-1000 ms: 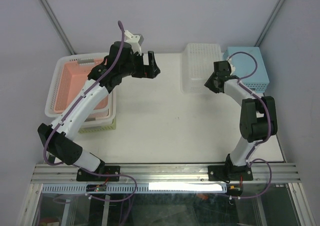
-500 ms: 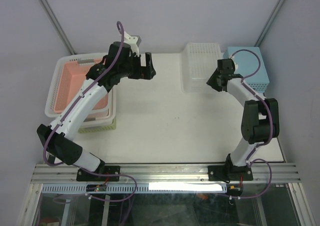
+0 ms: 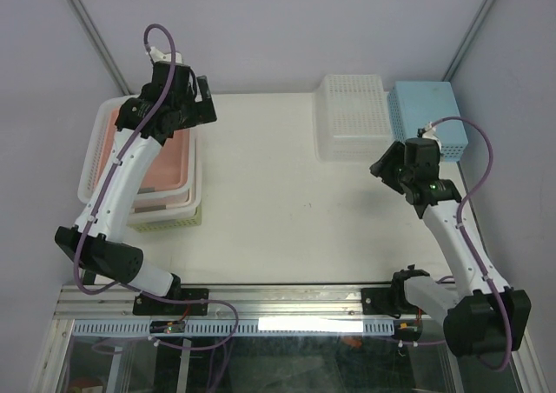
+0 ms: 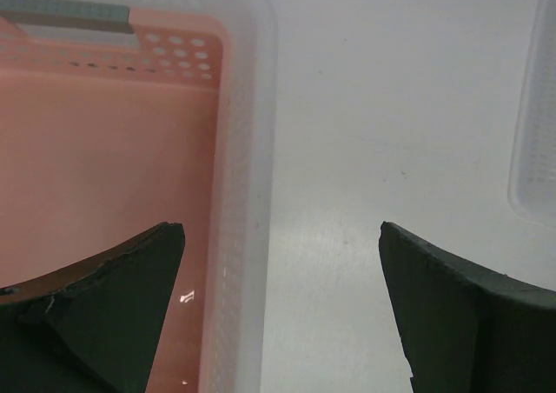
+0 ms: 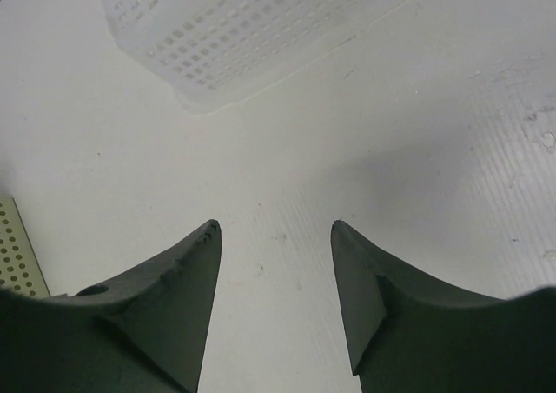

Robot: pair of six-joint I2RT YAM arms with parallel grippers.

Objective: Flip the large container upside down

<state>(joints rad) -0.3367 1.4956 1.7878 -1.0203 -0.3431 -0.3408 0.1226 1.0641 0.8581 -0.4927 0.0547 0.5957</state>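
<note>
Now that the left hand (image 4: 280,228) has swung, spread wide, over the upright large container (image 4: 248,149), gripping comes next.

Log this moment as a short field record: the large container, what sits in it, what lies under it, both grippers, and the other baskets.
large container: white perforated basket, left side of the table, upright, not yet turned
contents: pink basket nested inside
bottom of stack: green perforated basket
left gripper: open, jaws either side of the large container's right rim, nothing gripped
right gripper: open, empty, over bare table
far side: smaller white basket, base up, beside a blue basket
</note>
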